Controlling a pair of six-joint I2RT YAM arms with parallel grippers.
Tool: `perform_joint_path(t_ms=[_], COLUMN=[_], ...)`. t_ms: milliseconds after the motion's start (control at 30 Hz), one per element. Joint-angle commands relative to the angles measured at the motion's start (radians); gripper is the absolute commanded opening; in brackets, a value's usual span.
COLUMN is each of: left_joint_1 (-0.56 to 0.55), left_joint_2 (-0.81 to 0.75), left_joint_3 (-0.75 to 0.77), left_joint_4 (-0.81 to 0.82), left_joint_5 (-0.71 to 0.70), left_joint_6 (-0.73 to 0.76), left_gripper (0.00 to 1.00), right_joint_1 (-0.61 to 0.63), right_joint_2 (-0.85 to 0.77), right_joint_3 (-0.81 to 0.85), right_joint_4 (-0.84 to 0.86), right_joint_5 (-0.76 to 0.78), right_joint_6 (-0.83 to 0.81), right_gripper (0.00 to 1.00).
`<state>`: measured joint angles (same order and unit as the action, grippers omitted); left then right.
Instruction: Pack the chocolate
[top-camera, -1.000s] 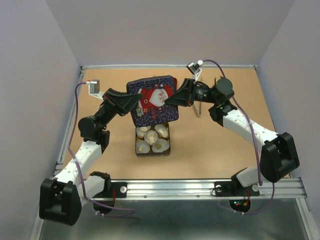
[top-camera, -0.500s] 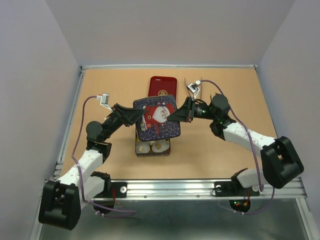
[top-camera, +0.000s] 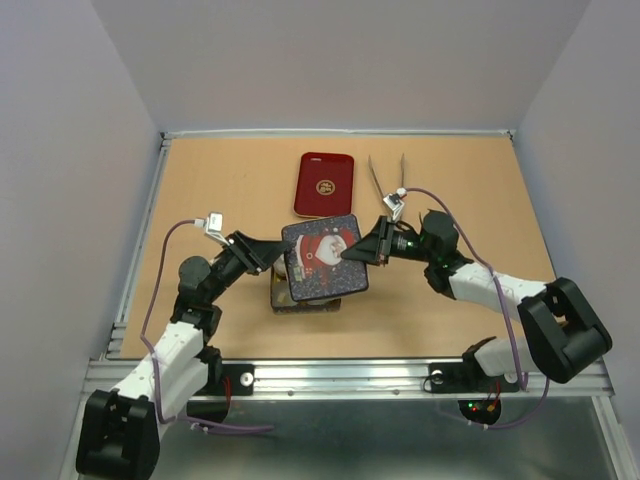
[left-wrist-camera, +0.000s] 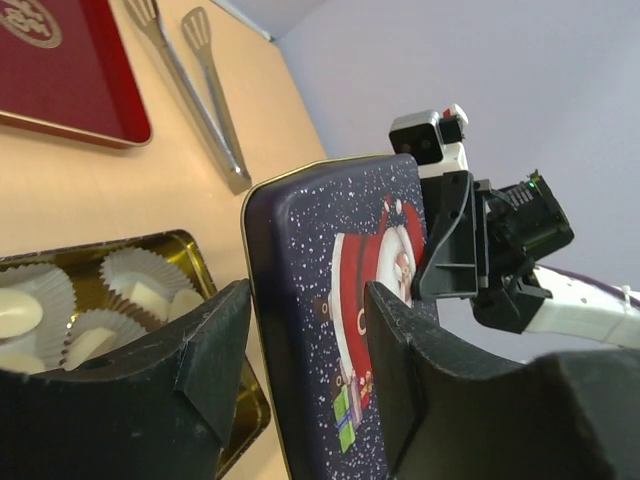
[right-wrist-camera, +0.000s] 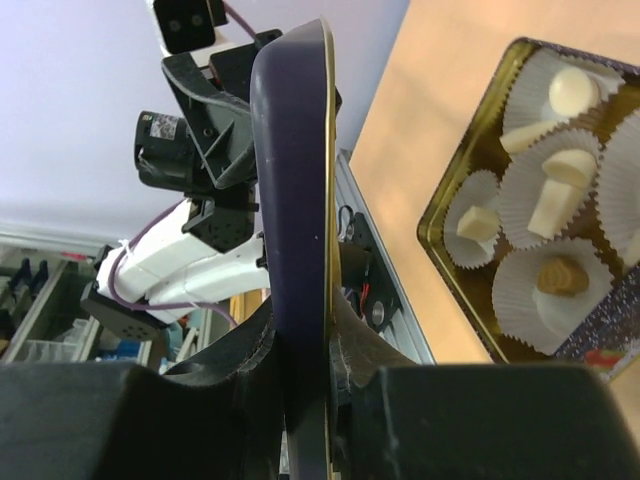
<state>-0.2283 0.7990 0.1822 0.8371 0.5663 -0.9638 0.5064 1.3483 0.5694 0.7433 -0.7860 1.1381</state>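
The right fingers are clamping one edge of a dark blue lid with a Santa picture, holding it over an open tin that is sitting on the table. The left fingers are standing apart, one on each side of the lid's opposite edge, and whether they are touching it is not clear. The chocolate is lying inside the tin, several cream-white pieces and one light brown piece, resting in white paper cups. In the top view the lid is covering most of the tin, leaving only its left side and near edge showing. A red tray is lying farther back on the table, well apart from the tin, with a pair of metal tongs lying just beside it on the right
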Motion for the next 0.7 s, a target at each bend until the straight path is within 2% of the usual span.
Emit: perform_joint_path(t_ms=[0,233,667], left_joint_1=[-0.003,-0.005,-0.005], left_joint_2=[-0.064,-0.106,-0.081], left_joint_3=[-0.003,-0.027,-0.064], left_joint_4=[-0.09,-0.202,-0.21], left_joint_5=[-0.045,-0.085,-0.092], left_joint_6=[0.086,0.112,0.139], left_gripper=[0.59,0.6,0.6], right_joint_1=[0.001,0.001,0.003], right_joint_2=[-0.035,-0.051,0.028], right_joint_3=[-0.037,-0.123,-0.167], right_joint_4=[0.045,0.047,0.062], right_joint_5=[0.057,0.12,0.156], right_joint_6=[0.018,0.037,0.022], right_gripper=[0.13,0.13,0.13])
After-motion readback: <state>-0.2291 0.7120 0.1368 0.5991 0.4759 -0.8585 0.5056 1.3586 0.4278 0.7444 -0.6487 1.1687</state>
